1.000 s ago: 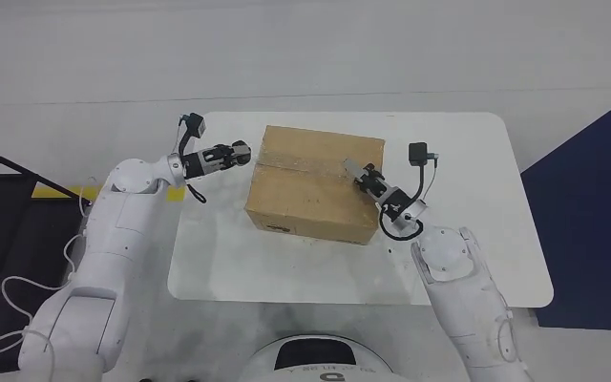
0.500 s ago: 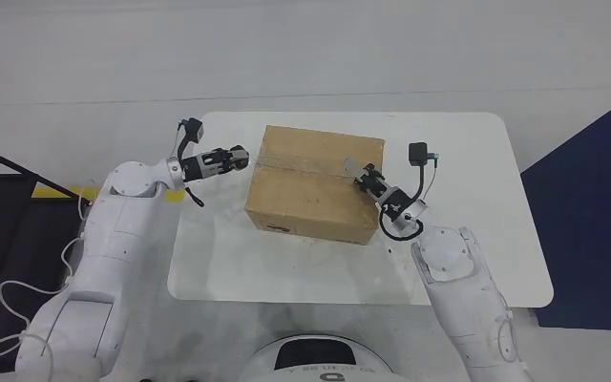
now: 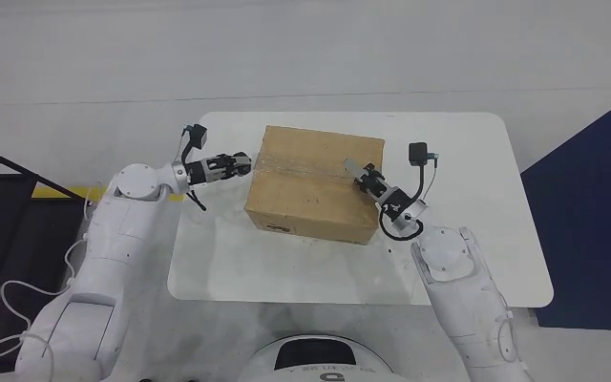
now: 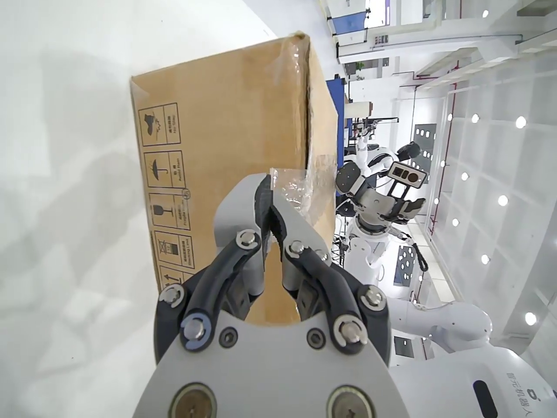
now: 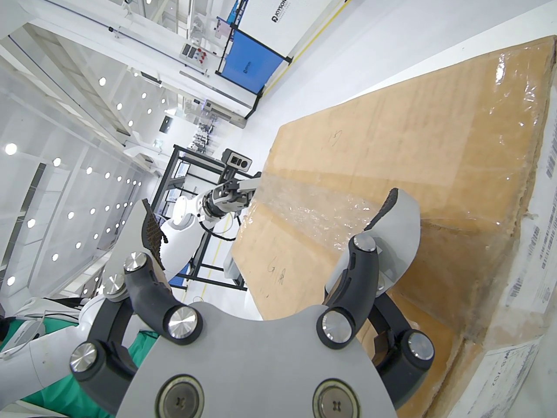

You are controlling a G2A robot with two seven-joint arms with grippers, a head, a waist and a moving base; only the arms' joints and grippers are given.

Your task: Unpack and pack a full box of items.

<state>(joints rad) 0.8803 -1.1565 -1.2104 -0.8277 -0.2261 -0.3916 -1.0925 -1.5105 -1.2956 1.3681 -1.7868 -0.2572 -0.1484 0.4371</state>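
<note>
at the cardboard box (image 4: 226, 106) edge, left tool (image 4: 269, 195) pinches crinkled clear tape (image 4: 298, 189).

place: large robotics lab or test hall | overhead: high white ceiling with rows of round lights (image 4: 503, 200) | fittings: blue-and-white partition panels (image 5: 250, 65) on a glossy white floor; black metal-frame rack (image 5: 165, 173) | bench: white rounded-corner table (image 3: 458, 258)

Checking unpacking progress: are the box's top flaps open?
No, the flaps of the box lie flat, with clear tape along their seam.
</note>
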